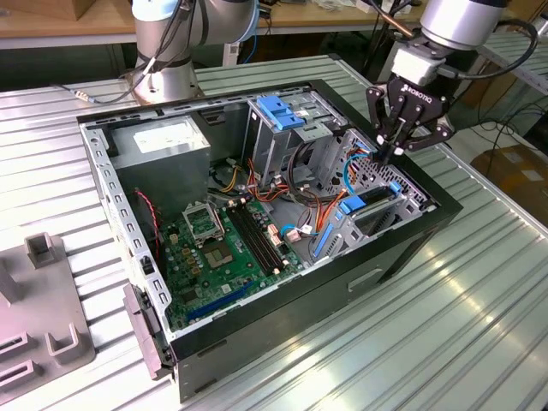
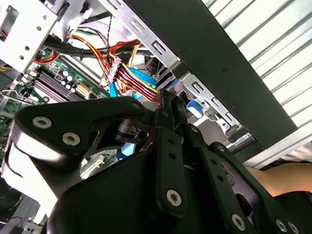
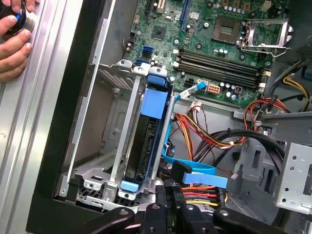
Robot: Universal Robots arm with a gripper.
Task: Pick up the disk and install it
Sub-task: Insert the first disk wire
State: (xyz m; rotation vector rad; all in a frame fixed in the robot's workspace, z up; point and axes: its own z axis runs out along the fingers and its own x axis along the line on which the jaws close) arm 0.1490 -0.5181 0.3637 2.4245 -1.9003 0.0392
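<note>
One disk (image 3: 148, 117) in cage slot

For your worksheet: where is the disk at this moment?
The disk stands on edge in a slot of the metal drive bay inside the computer case, at the exterior view's right, just below the pincer and beside the bundled cables.
</note>
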